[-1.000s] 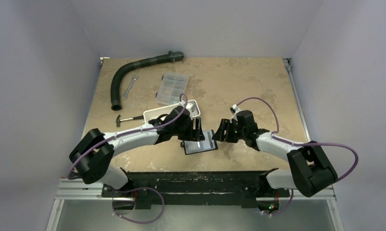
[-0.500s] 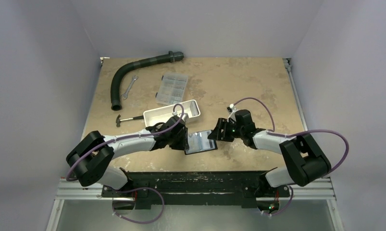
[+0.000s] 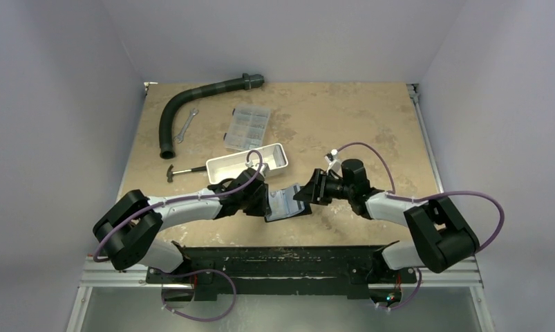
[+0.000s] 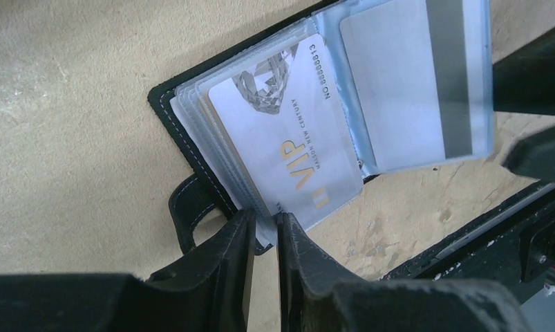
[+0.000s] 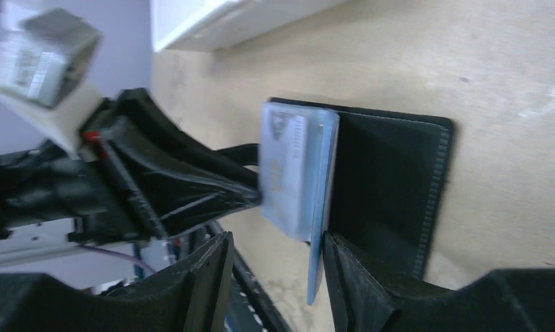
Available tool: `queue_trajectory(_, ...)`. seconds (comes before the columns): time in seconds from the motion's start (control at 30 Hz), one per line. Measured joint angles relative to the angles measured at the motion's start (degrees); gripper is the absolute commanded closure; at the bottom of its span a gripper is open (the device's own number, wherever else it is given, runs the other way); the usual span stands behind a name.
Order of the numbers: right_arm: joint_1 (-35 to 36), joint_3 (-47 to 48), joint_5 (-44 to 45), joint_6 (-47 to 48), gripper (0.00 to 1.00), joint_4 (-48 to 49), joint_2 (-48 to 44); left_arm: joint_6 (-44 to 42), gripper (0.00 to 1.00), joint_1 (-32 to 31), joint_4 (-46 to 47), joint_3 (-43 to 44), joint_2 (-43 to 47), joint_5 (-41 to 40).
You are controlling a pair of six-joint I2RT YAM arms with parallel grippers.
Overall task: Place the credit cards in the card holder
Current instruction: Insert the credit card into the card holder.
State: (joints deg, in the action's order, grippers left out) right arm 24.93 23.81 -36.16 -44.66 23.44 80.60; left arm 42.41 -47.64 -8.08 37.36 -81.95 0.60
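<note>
Gripping the open card holder (image 5: 388,187) by its near edge in the clenched left tool (image 4: 266,220); straddling its lifted leaf with the released right tool (image 5: 276,242).

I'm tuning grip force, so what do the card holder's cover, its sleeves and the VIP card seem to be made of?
Card holder cover: matte black leather or imitation, going by the pale stitching along its edge; I cannot tell which. Sleeves: thin clear plastic, faintly blue, with a glossy sheen. VIP card: probably glossy plastic, lying flat, silvery-white with gold print.
</note>
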Motion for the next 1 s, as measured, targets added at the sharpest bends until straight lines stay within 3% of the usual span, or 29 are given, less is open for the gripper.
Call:
queue_trajectory(0.33,4.1,-1.5,-3.5,-8.6,0.35,10.4,-3.2,0.0,0.8,0.0,0.9,-0.3,0.0,0.0)
queue_trajectory(0.5,12.2,0.7,-2.9,-10.7,0.36,14.5,2.9,0.0,0.79,0.0,0.9,-0.4,0.4,0.0)
queue_trajectory(0.67,12.5,0.1,-4.4,-14.8,0.36,21.0,6.2,0.0,0.76,0.0,-2.4,-0.5,3.2,-1.5)
queue_trajectory(0.77,10.4,-0.2,-3.2,-12.9,0.28,16.7,3.3,0.0,0.76,0.0,-4.1,-0.5,5.8,-2.4)
queue_trajectory(0.9,9.5,-0.2,3.2,-8.1,0.09,2.5,-5.4,-0.1,0.76,0.0,-4.3,-0.5,6.6,-2.9)
queue_trajectory(1.0,9.4,-0.4,8.7,-6.5,0.06,-5.6,-12.0,-0.1,0.78,0.0,-4.0,-0.8,5.7,-2.9)
